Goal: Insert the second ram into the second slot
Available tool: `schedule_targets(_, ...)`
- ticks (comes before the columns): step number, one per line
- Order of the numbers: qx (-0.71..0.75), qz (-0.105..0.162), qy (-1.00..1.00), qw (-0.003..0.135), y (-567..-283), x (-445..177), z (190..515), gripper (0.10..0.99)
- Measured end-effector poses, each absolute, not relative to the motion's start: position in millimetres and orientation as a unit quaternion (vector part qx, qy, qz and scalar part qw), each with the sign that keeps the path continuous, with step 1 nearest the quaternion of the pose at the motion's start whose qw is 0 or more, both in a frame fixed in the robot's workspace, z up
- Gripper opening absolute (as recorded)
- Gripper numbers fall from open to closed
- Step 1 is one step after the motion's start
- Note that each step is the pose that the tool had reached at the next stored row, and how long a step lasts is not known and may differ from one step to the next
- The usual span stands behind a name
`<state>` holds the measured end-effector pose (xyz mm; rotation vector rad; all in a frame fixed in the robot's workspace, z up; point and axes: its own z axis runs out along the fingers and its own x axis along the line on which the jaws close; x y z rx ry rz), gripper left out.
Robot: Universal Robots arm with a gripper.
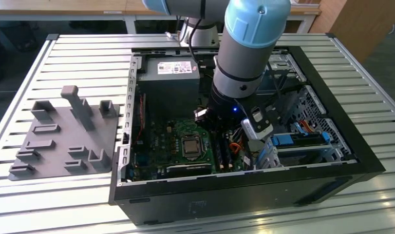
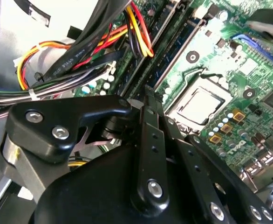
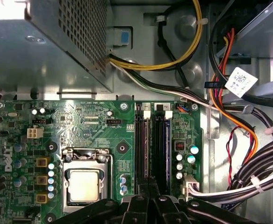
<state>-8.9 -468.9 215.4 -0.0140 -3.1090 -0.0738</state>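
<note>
Two RAM slots [image 3: 154, 149] (parallel, close-set) just beyond pincer [image 3: 149, 198].

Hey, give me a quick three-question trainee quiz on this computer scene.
1. True or false: the computer case lies with its open side up.
2. What lies on the table at the exterior view's left of the case? A keyboard; B grey holder tray; C monitor.
3. In the first wrist view, which is nearer the gripper: the memory slots or the power supply?
Key: 1 true; 2 B; 3 memory slots.
</note>
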Motion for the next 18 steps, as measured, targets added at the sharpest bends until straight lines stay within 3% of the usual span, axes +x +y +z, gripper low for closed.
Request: schedule_targets(18, -0.004, -0.027, -1.000, 0.016, -468.8, -9.0, 239.2, 0.106)
